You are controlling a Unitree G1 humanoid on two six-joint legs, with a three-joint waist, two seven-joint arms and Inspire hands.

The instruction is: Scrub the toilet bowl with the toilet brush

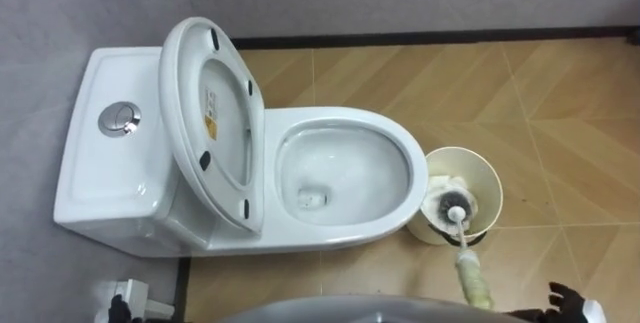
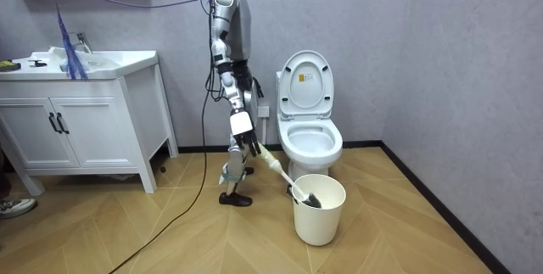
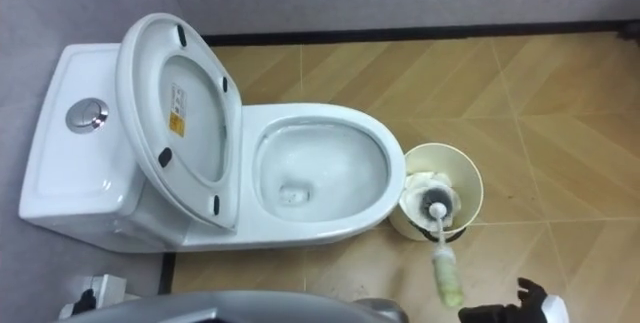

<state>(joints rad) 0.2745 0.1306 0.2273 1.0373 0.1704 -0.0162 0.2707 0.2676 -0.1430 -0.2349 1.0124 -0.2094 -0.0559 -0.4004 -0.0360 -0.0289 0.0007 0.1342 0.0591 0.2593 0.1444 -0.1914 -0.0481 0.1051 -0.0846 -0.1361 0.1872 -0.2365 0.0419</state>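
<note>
My right hand sits nearest, at five o'clock in the eye view. In the room view I can see its fingers open beside the handle end of the toilet brush. The brush runs toward twelve o'clock, its bristle head down inside the cream bucket. The bucket stands just beside the toilet, at four o'clock of the bowl. The seat is raised.

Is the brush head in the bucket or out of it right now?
In. The brush has its dark head down inside the bucket, below the rim; its handle slants up to the right hand.
</note>
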